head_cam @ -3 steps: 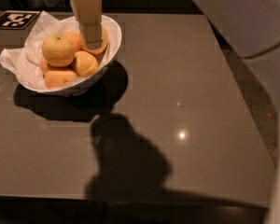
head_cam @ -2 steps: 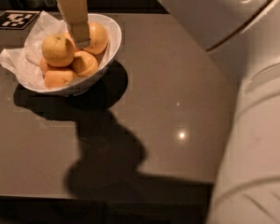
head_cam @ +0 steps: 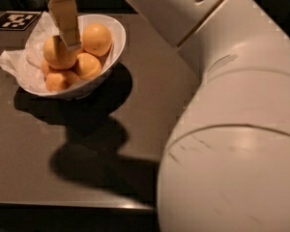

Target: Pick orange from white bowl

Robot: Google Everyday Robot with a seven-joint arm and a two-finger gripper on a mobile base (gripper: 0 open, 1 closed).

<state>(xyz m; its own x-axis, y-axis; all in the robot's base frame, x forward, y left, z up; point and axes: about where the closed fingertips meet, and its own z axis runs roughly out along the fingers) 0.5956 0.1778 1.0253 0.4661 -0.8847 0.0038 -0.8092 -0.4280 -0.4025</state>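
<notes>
white robot arm (head_cam: 232, 144): bulky rounded casing filling the view to the right of and below the gripper (head_cam: 70, 41). dark glossy tabletop (head_cam: 150, 105): extends beneath the gripper, carrying the bowl and a broad shadow (head_cam: 92, 153) that falls below and right of the gripper. white bowl (head_cam: 117, 37): directly under the gripper, flaring rim, lined with crumpled white paper (head_cam: 12, 62) that spills over the rim to the gripper's left. the orange (head_cam: 55, 56): paler, yellower fruit lying in the white bowl, just beneath the gripper's tip, which overlaps its upper right side; contact cannot be confirmed. three deeper-orange fruits (head_cam: 97, 38): right of and below the gripper, packed against the orange. gripper: tan, reaching down from the top edge, still above the bowl; whether it is apart or together cannot be told. black-and-white marker tag (head_cam: 14, 20): flat on the tabletop, left of the gripper.
</notes>
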